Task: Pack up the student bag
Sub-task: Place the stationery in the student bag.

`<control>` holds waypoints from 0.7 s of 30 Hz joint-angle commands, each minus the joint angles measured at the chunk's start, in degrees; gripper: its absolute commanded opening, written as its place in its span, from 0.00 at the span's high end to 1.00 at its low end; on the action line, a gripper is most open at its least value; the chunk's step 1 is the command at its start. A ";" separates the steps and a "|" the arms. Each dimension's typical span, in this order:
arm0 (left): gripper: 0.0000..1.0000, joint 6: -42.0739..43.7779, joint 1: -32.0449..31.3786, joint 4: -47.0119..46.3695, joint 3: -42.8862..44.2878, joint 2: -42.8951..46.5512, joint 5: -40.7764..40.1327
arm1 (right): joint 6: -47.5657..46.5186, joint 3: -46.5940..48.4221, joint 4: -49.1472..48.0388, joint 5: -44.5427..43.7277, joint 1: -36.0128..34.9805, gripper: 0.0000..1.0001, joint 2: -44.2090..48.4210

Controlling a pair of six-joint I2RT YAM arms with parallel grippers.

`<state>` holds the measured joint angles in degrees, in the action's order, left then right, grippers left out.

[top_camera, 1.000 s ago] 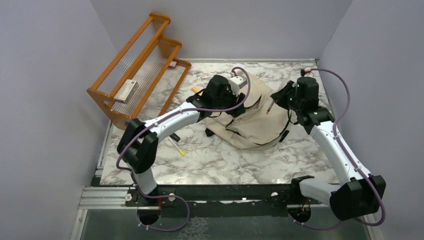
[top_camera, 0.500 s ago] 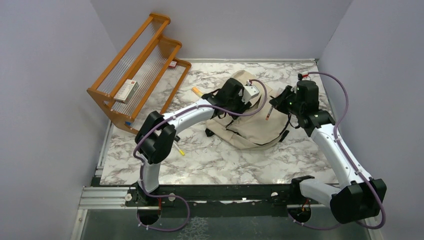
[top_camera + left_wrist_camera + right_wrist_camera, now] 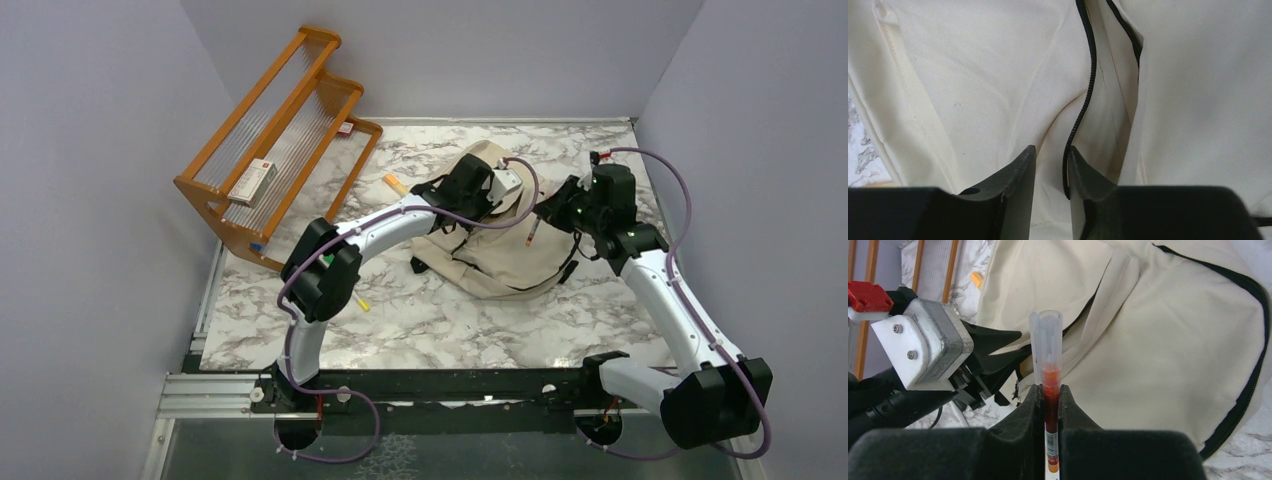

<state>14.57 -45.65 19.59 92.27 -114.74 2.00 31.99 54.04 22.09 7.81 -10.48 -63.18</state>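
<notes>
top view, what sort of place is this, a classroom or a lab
Likely a robot lab test cell: plain walls box in a marble-pattern table, two arms are bolted to its near rail, and a wooden rack and backpack look staged.

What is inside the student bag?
Nothing shows inside the student bag: along its black zipper only cream fabric is visible, the interior hidden by canvas. The red pen is outside, in the right end effector.

One student bag (image 3: 505, 250), one wooden rack (image 3: 283, 120), three pens (image 3: 533, 230), two small boxes (image 3: 252, 181), two arms (image 3: 380, 230).
</notes>
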 commanded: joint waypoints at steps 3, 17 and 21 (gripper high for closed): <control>0.81 -2.02 -0.04 -0.50 2.20 0.32 -3.29 | 3.92 0.12 -1.07 6.77 0.20 1.00 -2.92; 1.00 -16.67 -0.10 -11.95 -8.73 10.29 -7.15 | 12.66 0.66 -6.58 20.94 0.11 0.99 -14.62; 1.00 -19.05 -0.21 -15.50 -11.36 12.49 -6.40 | 13.78 1.46 -8.93 22.97 0.03 0.99 -17.99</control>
<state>0.51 -45.82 10.98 82.85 -106.65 -2.72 43.31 54.04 17.41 25.56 -10.48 -78.74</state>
